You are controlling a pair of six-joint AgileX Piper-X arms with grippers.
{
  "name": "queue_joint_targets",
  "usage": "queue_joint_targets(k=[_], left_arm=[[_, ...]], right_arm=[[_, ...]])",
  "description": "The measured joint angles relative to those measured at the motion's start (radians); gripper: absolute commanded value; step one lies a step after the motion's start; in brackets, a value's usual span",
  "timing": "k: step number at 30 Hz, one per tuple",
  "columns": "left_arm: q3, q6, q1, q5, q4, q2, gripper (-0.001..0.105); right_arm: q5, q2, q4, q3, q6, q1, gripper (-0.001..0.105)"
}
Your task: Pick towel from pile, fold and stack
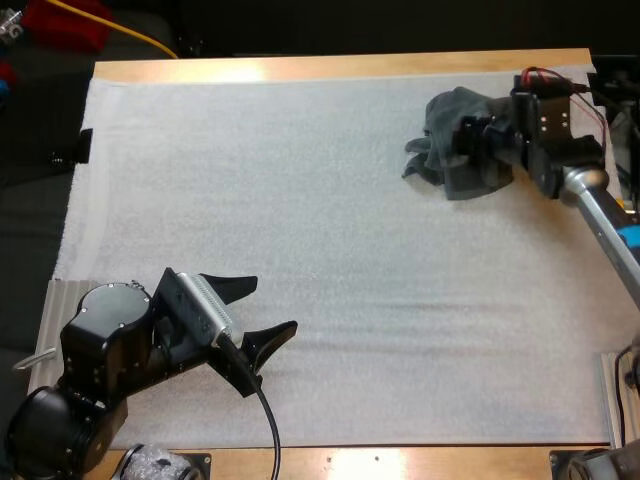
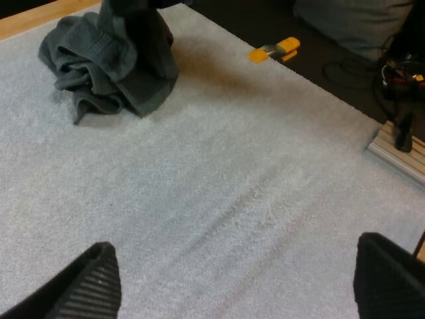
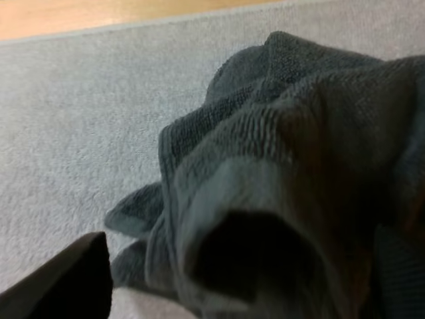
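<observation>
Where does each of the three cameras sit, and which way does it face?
High: behind the arms, looking forward and down over the mat; shows the open left claw and the right claw at the towel.
Left wrist: on the left arm, looking across the mat toward the towel; its own fingers stand apart.
Right wrist: on the right arm, close on the towel; part of its claw beside it.
Shared: all three see the towel and mat.

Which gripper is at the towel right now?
The right gripper, at the crumpled towel by the far right edge; the left gripper hangs open over bare mat.
</observation>
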State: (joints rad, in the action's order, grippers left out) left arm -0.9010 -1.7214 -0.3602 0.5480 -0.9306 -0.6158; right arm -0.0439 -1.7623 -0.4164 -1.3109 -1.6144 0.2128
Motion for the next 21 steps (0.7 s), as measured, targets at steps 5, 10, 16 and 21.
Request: queue_joint_targets(k=[5,10,16,21], left_arm=[[0.0,0.0,0.0,0.0,-0.037,0.0,0.07],[0.0,0.0,0.0,0.009,-0.062,0.0,0.07],[0.0,0.0,0.0,0.021,-0.062,0.0,0.07],[0.0,0.0,0.0,0.021,-0.062,0.0,0.07]], right_arm=[[0.034,-0.055,0.016,-0.032,0.039,0.0,0.076],[0.044,-0.085,0.018,-0.04,0.047,0.0,0.048],[0.063,-0.087,0.016,-0.04,0.051,0.0,0.0],[0.063,-0.056,0.011,-0.04,0.048,0.0,0.001]])
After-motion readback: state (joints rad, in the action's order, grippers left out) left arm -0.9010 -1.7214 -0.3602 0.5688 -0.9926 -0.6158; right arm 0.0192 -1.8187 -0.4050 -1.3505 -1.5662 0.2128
